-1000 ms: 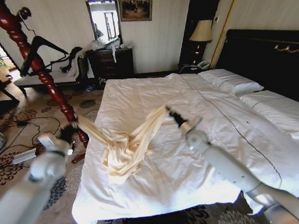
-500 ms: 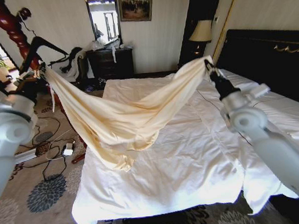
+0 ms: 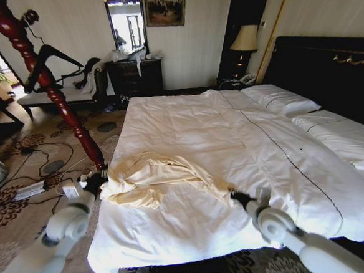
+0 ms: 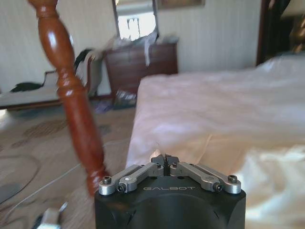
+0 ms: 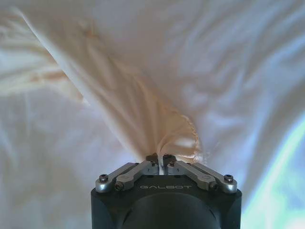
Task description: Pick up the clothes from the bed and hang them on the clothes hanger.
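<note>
Cream clothes (image 3: 153, 176) sprawl on bed (image 3: 283, 160), end pinched by right pincer (image 3: 234, 197).

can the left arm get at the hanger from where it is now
Probably not yet. The left tool sits low at the bed edge by the clothes, while the clothes hanger hangs high on the red wooden post.
</note>
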Robot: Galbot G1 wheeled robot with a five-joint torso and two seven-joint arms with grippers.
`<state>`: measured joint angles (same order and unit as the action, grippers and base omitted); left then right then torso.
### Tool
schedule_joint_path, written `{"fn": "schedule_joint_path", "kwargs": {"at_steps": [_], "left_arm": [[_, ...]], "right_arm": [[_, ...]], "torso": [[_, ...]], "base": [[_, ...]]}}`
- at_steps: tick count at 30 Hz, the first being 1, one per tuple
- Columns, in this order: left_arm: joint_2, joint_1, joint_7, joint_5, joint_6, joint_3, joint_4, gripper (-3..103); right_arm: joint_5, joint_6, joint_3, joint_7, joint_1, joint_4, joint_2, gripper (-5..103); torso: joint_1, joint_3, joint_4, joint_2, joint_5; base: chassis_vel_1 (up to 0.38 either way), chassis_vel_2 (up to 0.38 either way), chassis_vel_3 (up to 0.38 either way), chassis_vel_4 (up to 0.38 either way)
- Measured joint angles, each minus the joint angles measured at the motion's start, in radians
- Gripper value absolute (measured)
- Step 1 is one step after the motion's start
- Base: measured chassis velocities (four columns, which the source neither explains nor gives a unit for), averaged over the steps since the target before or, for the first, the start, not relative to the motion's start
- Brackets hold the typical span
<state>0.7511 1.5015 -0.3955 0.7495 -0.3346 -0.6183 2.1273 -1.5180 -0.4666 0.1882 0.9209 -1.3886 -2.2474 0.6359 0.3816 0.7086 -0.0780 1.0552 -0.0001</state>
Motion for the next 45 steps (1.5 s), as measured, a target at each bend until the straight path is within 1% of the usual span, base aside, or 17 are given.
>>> {"fn": "schedule_joint_path", "kwargs": {"at_steps": [2,3,5,7,9,12,16,19,21,24,26,28,30,31,33,35,45], "left_arm": [[0.016,0.040,-0.022,-0.047,-0.035,-0.003,0.012,0],[0.016,0.040,-0.022,-0.047,-0.035,-0.003,0.012,0],[0.040,0.066,-0.029,-0.091,-0.050,-0.004,0.015,0],[0.058,0.083,-0.035,-0.116,-0.063,-0.005,0.019,0],[0.065,0.089,-0.036,-0.127,-0.067,-0.007,0.021,0],[0.083,0.110,-0.037,-0.153,-0.068,-0.017,0.029,0],[0.098,0.126,-0.041,-0.166,-0.068,-0.028,0.041,0],[0.103,0.132,-0.045,-0.172,-0.067,-0.036,0.045,0],[0.103,0.131,-0.046,-0.172,-0.067,-0.038,0.045,0],[0.102,0.129,-0.050,-0.171,-0.067,-0.041,0.043,0],[0.099,0.123,-0.053,-0.168,-0.067,-0.041,0.040,0],[0.098,0.119,-0.054,-0.167,-0.068,-0.037,0.036,0],[0.097,0.104,-0.056,-0.166,-0.068,-0.026,0.024,0],[0.097,0.104,-0.056,-0.166,-0.068,-0.026,0.024,0],[0.096,0.086,-0.058,-0.164,-0.068,-0.015,0.011,0],[0.093,0.072,-0.058,-0.161,-0.069,-0.006,0.002,0],[0.088,0.038,-0.064,-0.136,-0.069,-0.001,-0.010,0]], "right_arm": [[-0.110,-0.094,0.003,0.088,0.007,-0.052,0.000,13],[-0.110,-0.094,0.003,0.088,0.007,-0.052,0.000,13],[-0.193,-0.148,0.016,0.135,0.040,-0.089,-0.002,24],[-0.265,-0.177,0.036,0.159,0.077,-0.121,-0.014,34],[-0.301,-0.194,0.047,0.179,0.094,-0.143,-0.025,34],[-0.422,-0.267,0.070,0.274,0.149,-0.218,-0.056,51],[-0.505,-0.281,0.075,0.319,0.240,-0.256,-0.068,62],[-0.548,-0.281,0.069,0.338,0.301,-0.242,-0.071,79],[-0.543,-0.281,0.066,0.338,0.315,-0.220,-0.071,79],[-0.467,-0.280,0.052,0.326,0.337,-0.154,-0.074,89],[-0.357,-0.255,0.042,0.298,0.325,-0.097,-0.089,98],[-0.348,-0.221,0.035,0.316,0.303,-0.090,-0.092,99],[-0.386,-0.160,0.011,0.443,0.232,-0.097,-0.077,100],[-0.386,-0.160,0.011,0.443,0.232,-0.097,-0.077,100],[-0.509,-0.129,0.016,0.548,0.175,-0.130,-0.045,100],[-0.598,-0.094,0.025,0.598,0.148,-0.153,-0.015,100],[-0.697,-0.053,0.005,0.612,0.114,-0.147,0.034,100]], "torso": [[0.000,0.000,0.0000,0.000,-0.0001],[0.000,0.000,0.0000,0.000,-0.0001],[0.000,0.000,0.0002,0.000,-0.0001],[0.000,0.000,0.0003,0.000,0.0001],[0.000,0.000,0.0003,0.000,0.0000],[0.000,0.000,-0.0002,0.000,0.0000],[0.000,0.000,0.0004,0.000,-0.0001],[0.000,0.000,0.0000,0.000,0.0000],[0.000,0.000,0.0000,0.000,0.0000],[0.000,0.000,0.0002,0.000,0.0000],[0.000,0.000,0.0003,0.000,0.0001],[0.000,0.000,0.0003,0.000,0.0000],[0.000,0.000,0.0001,0.000,0.0001],[0.000,0.000,0.0001,0.000,0.0001],[0.000,0.000,-0.0003,0.000,-0.0001],[0.000,0.000,0.0002,0.000,0.0001],[0.000,0.000,0.0004,0.000,-0.0002]], "base": [[0.000,0.000,0.000,0.000],[0.000,0.000,0.000,0.000],[0.000,0.000,0.000,0.000],[0.000,0.000,0.000,0.000],[0.000,0.000,0.000,0.000],[0.000,0.000,0.000,0.000],[0.000,0.000,0.000,0.000],[0.000,0.000,0.000,0.000],[0.000,0.000,0.000,0.000],[0.000,0.000,0.000,0.000],[0.000,0.000,0.000,0.000],[0.000,0.000,0.000,0.000],[0.000,0.000,0.000,0.000],[0.000,0.000,0.000,0.000],[0.000,0.000,0.000,0.000],[0.000,0.000,0.000,0.000],[0.000,0.000,0.000,0.000]]}}
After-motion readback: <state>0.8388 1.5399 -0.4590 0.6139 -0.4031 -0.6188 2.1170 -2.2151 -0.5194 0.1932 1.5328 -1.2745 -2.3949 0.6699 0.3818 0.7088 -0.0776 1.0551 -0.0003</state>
